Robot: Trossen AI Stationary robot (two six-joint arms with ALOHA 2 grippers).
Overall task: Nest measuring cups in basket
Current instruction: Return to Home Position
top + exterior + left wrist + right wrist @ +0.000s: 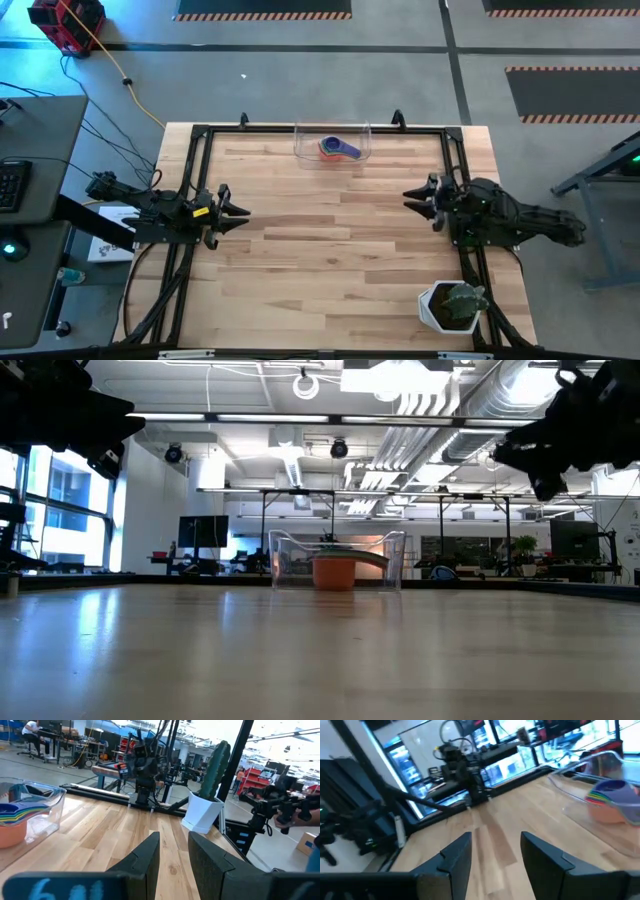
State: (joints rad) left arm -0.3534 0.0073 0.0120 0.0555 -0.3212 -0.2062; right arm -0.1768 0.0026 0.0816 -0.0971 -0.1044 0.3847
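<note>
The measuring cups [338, 148] sit nested in one stack inside the clear basket [303, 139] at the table's far edge, orange cup outermost, blue handle pointing right. The stack shows in the low view [334, 571], the left wrist view [15, 817] and the right wrist view [610, 800]. My left gripper [238, 212] hovers open over the table's left side. My right gripper [412, 198] hovers open over the right side. Both are raised above the table, far from the basket.
A white pot with a green plant [452, 306] stands at the table's near right corner. A black frame [200, 135] runs along the table's edges. Bare wood lies between the two grippers and in front of the basket.
</note>
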